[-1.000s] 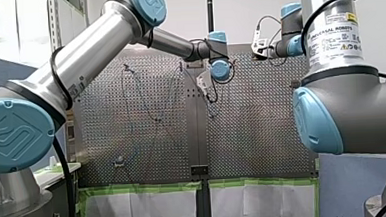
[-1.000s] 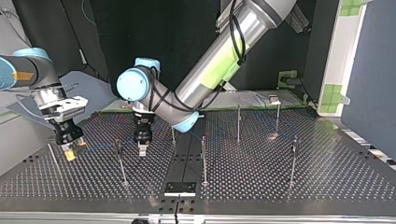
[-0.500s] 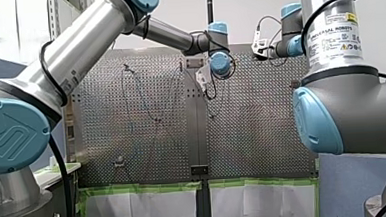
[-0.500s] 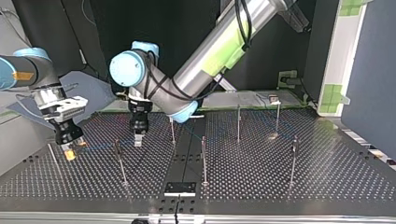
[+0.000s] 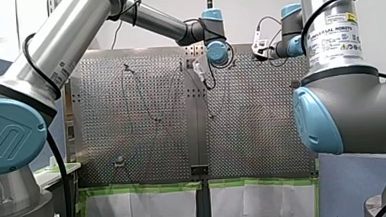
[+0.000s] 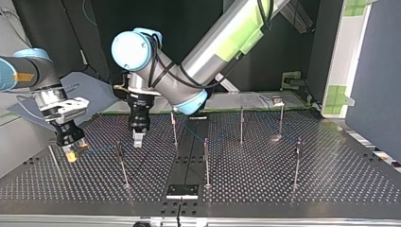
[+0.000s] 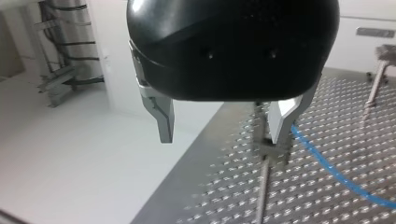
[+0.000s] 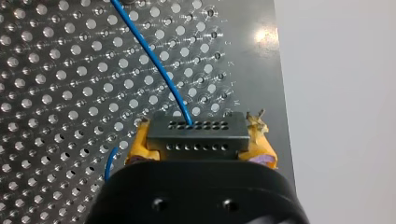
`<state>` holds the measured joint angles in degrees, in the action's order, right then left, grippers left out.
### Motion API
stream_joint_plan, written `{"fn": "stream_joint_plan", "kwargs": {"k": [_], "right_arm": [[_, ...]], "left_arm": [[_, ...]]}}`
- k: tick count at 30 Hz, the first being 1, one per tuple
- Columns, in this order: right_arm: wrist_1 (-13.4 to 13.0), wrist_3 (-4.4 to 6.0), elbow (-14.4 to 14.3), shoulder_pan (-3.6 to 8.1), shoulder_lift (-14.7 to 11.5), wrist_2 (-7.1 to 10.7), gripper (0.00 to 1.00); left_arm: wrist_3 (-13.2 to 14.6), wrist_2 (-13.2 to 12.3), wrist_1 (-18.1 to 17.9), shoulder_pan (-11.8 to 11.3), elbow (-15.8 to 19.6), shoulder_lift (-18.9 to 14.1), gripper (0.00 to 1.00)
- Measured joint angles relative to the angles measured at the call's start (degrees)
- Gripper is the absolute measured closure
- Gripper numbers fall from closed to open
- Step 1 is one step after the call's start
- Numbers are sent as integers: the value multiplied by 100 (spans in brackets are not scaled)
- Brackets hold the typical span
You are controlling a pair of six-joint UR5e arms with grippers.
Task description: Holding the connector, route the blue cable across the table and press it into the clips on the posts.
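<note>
The table (image 6: 283,179) carries several thin posts. My left arm (image 6: 222,42) reaches past the middle, and the left gripper (image 6: 137,138) hangs at 10 o'clock in the top view. Its wrist view shows the metal fingers (image 7: 164,121) spread wide with nothing between them. The right gripper (image 6: 70,153) sits low at 9 o'clock, its yellow pads (image 8: 140,144) clamped on the connector (image 8: 196,133).

One post (image 6: 121,165) stands at 7 o'clock from the left gripper, and in the left wrist view its clip (image 7: 273,148) lies right at one fingertip. The cable (image 8: 154,60) leaves the connector and runs over the holes past that post. I cannot tell whether it is seated in the clip.

The step looks like pressing the cable into this clip. The right gripper should hold the connector firm and low so the line stays taut. The left gripper should take the cable just beside the clip, clear of the post, and push straight in. A finger catching the post could bend it.
</note>
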<state>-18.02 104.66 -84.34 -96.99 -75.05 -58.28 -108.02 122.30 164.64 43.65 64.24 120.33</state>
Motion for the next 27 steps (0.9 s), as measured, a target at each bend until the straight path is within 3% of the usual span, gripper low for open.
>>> {"fn": "stream_joint_plan", "kwargs": {"k": [6,13,18,27], "right_arm": [[-2,-14,0,0,3,0,100],[-4,-45,0,0,9,1,100],[-1,-98,0,0,19,4,100],[7,-128,0,0,27,8,100]], "left_arm": [[-46,249,-255,-35,258,-256,0],[-341,525,-616,-108,620,-618,0],[-585,499,-873,-102,873,-851,0],[-1007,497,-1332,34,1336,-652,0]]}}
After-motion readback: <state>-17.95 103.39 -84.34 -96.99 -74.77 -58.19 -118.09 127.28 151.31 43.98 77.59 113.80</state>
